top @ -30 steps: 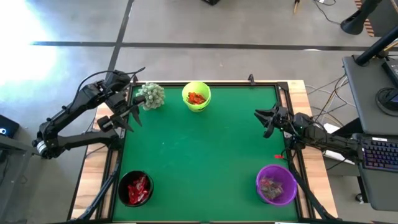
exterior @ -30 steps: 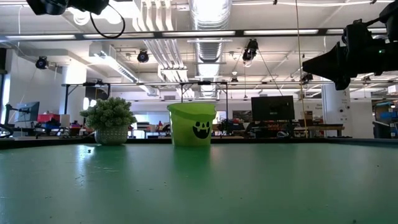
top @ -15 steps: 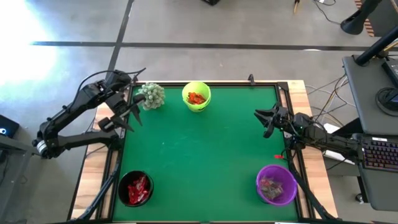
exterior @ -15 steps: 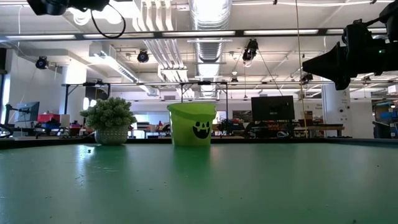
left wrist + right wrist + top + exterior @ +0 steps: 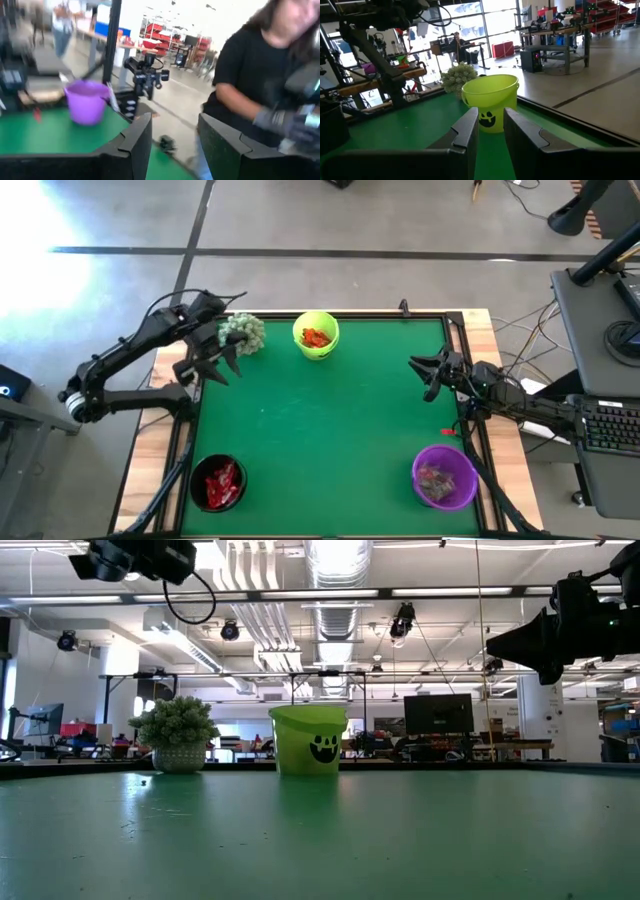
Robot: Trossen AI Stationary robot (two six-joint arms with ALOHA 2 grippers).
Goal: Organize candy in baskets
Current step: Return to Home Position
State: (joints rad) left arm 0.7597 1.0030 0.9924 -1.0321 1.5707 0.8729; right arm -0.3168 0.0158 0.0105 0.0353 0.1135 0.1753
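Three baskets stand on the green table (image 5: 330, 430). The lime green one (image 5: 316, 335) at the far edge holds red and orange candy. The black one (image 5: 218, 482) at the near left holds red candy, and the purple one (image 5: 444, 476) at the near right holds pale candy. One red candy (image 5: 447, 432) lies loose on the table by the right edge. My left gripper (image 5: 212, 368) hangs open above the far left corner, level, beside the plant. My right gripper (image 5: 425, 375) hovers open over the right edge, aimed at the lime green basket (image 5: 490, 102).
A spiky pale-green plant (image 5: 243, 332) in a small pot stands at the far left, next to the lime green basket. A person in black (image 5: 250, 75) shows beyond the table in the left wrist view. The table's middle holds nothing.
My left gripper has moved a little toward the table's right, over the far left corner near the plant, and sunk slightly. It stays open. My right arm has kept still.
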